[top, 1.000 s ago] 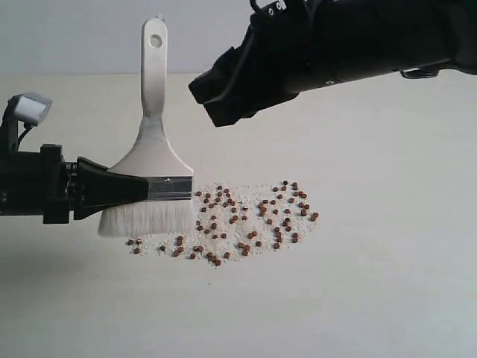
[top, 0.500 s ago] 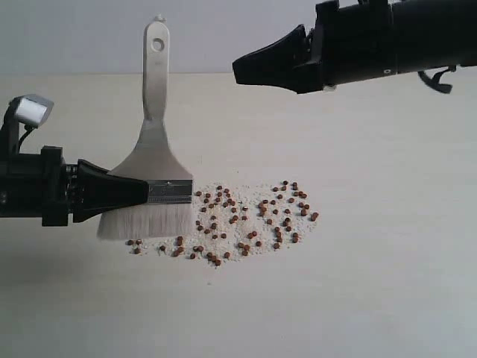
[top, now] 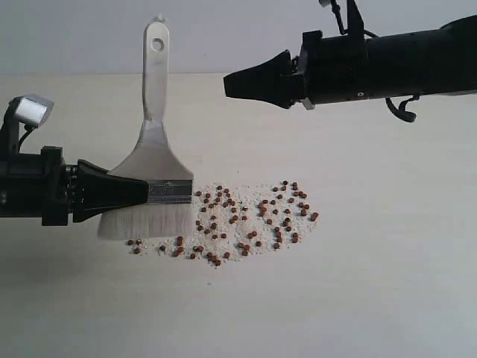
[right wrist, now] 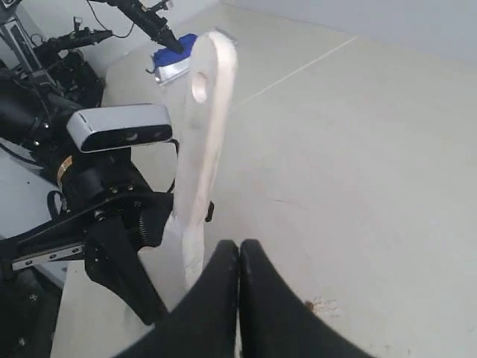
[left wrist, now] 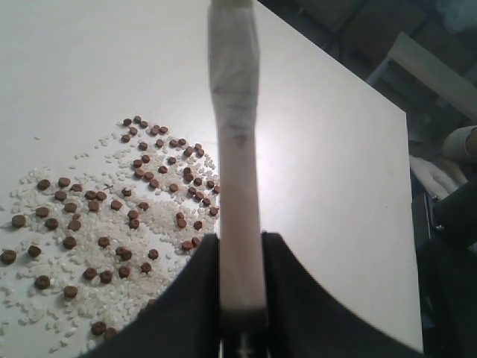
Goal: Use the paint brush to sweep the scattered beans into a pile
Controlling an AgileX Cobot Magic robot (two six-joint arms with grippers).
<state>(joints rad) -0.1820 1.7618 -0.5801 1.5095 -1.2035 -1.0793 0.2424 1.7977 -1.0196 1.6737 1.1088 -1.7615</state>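
Left claw [top: 143, 191] is pinching the paint brush [top: 154, 112] across its silver ferrule, one jaw on each flat face. The handle stands upright and the bristles [top: 145, 221] hang clear of the table [top: 387, 283]. Right claw [top: 229, 83] has its fingers pressed together on nothing and hangs aloft, well clear of the brush handle and high above the work. The beans [top: 253, 216] lie in a loose spread among whitish crumbs [top: 246, 195]. In the exterior view the spread begins just beside the right edge of the bristles and runs away from the left claw. A few stragglers show just below the bristles in that view. Assessment: no compact pile exists yet, and the left claw is holding the brush still. Recommended practice is to bear the bristle tips lightly on the surface, hold the broad face square to the direction of travel, and move slowly, since round beans are likely to roll. Strokes should work from the outer margin inward. End each stroke without a flick, which could scatter the gathered beans.
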